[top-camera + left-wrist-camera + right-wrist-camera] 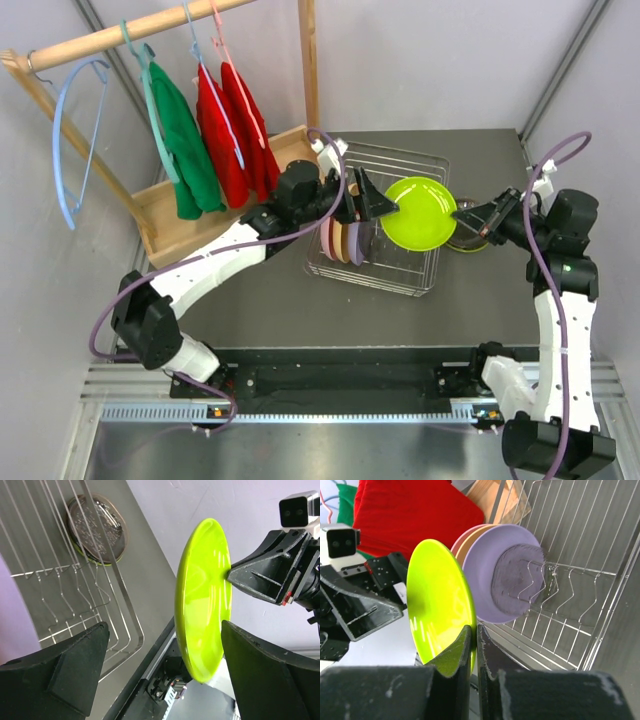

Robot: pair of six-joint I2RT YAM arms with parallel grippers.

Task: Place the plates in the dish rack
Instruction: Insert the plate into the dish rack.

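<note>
A lime green plate (418,212) is held roughly flat over the silver wire dish rack (380,283). My right gripper (462,215) is shut on the plate's right rim; the right wrist view shows the rim pinched between its fingers (474,635). My left gripper (392,208) is open at the opposite edge. In the left wrist view the lime plate (202,600) is between the left gripper's (165,650) spread fingers, close to the right finger (270,675). Pink (462,536), orange-tan (466,547) and lavender (487,575) plates stand on edge in the rack (580,575).
A clear plate (97,527) lies flat on the table just beyond the rack's right side (116,580), below my right gripper, with something green-edged under it. A wooden clothes stand (160,215) with green and red garments (225,125) on hangers stands at the back left.
</note>
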